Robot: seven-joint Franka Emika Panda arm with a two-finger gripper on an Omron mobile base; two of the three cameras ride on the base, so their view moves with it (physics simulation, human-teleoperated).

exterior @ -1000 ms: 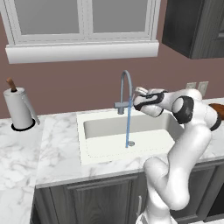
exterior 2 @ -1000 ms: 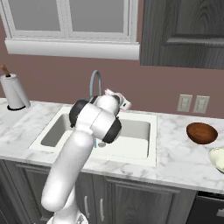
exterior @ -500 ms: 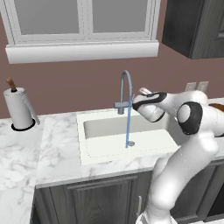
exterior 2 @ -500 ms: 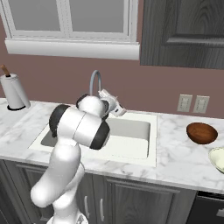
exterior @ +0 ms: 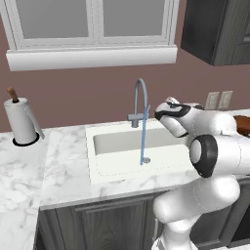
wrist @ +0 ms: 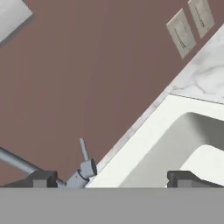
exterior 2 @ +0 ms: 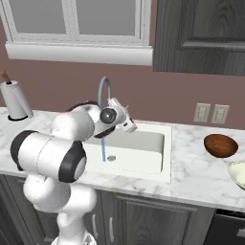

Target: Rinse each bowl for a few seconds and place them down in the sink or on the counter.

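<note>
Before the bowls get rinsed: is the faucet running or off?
Running. A thin blue stream drops from the faucet spout down to the drain in the sink, seen in both base views.

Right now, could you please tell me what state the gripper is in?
Gripper: open, jaws wide apart and holding nothing, above the sink near the faucet.
</note>
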